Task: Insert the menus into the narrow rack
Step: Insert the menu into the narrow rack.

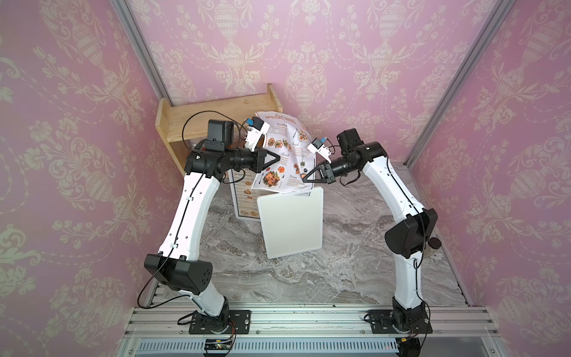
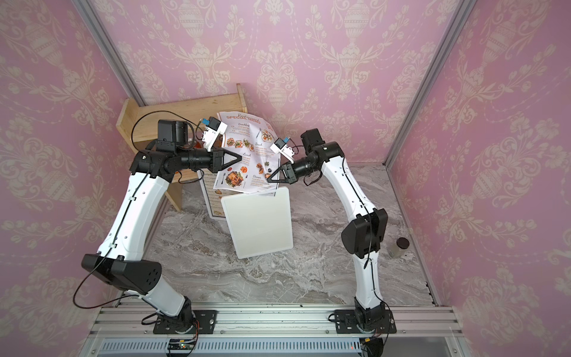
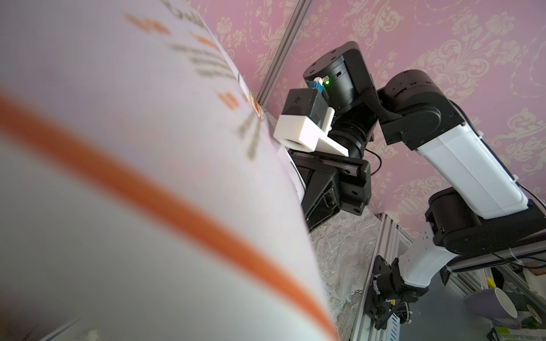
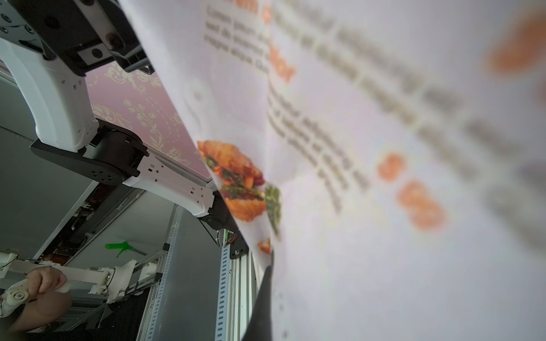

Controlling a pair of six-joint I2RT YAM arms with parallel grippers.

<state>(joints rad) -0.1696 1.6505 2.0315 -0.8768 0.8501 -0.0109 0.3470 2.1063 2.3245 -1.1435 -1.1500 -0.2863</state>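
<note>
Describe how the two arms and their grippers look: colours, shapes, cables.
The left arm and right arm have glossy white shells between chunky black joints. A thin black cable is clipped along each. The left gripper and right gripper are black, tapering to triangular points; each wrist carries a white camera mount with a blue plug.

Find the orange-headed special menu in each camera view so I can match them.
Top view: special menu at centre, held up by both grippers.
Top view: menu left of centre.
Left wrist: menu blurred, covering most of the picture.
Right wrist: menu close-up, covering most.
Shared landmark: pink wallpaper.
</note>
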